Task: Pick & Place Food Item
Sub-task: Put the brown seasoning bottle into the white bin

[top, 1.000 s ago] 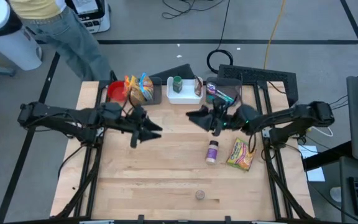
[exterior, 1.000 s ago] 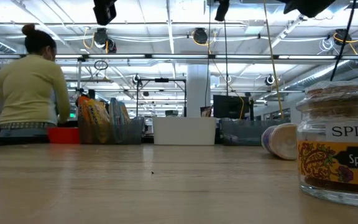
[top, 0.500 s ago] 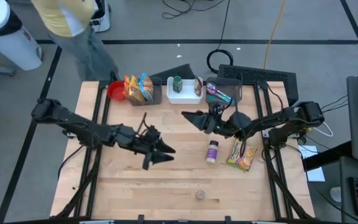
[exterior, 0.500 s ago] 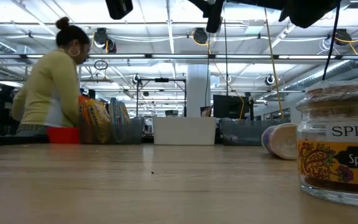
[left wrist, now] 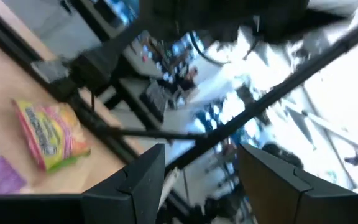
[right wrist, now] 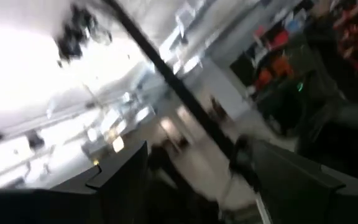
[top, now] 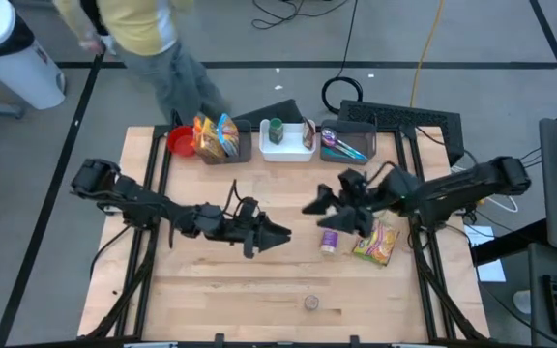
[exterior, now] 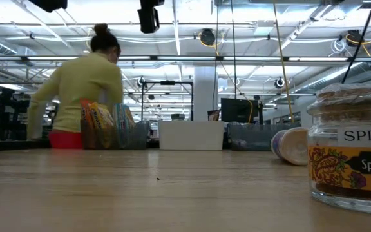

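A small bottle with a purple label (top: 329, 240) lies on its side on the wooden table, with a yellow-green snack packet (top: 375, 242) flat beside it on the right. A spice jar (top: 310, 304) stands near the front edge and looms large in the low view (exterior: 353, 151). My left gripper (top: 280, 234) hangs open above mid-table, left of the bottle; its wrist view shows the packet (left wrist: 51, 134) past its fingers (left wrist: 145, 180). My right gripper (top: 312, 206) is open in the air just beyond the bottle, and its wrist view (right wrist: 201, 186) looks up into the room.
Along the far edge stand a red bowl (top: 180, 142), a dark bin with chip bags (top: 216, 138), a white bin (top: 286, 145) with a green-lidded jar, and a dark bin of utensils (top: 341, 145). A person (top: 143, 39) walks behind the table.
My left gripper has swung toward the table's right and near edge, sinking and rolling, and now stands close to the bottle. My right gripper has shifted toward the near edge, over the bottle. The person has walked rightward along the far side.
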Controlling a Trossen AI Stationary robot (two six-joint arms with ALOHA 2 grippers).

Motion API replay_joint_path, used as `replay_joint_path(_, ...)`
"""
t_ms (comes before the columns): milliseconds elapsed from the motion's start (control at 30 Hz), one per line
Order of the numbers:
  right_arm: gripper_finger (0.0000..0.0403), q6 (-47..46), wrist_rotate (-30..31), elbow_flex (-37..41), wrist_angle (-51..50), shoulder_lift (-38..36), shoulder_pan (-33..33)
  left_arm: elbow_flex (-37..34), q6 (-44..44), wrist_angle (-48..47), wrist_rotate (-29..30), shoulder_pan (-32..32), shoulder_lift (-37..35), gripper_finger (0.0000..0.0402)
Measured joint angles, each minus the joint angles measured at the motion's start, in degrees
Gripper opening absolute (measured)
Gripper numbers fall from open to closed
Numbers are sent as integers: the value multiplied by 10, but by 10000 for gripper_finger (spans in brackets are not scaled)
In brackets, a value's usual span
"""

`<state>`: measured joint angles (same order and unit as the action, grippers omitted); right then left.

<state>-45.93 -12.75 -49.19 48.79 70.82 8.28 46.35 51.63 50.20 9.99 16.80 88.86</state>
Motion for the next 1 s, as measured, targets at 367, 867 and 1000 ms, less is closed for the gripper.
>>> replay_joint_path(367,279,94,117,0,-444,-161,120,42,10,-34,53,14,11,209)
replay_joint_path(867,279,-23,308,142,-457,-154,310,269,18,-486,60,62,24,209)
replay_joint_path(1000,279,-28,321,192,-346,-154,324,318,-10,-510,101,93,72,209)
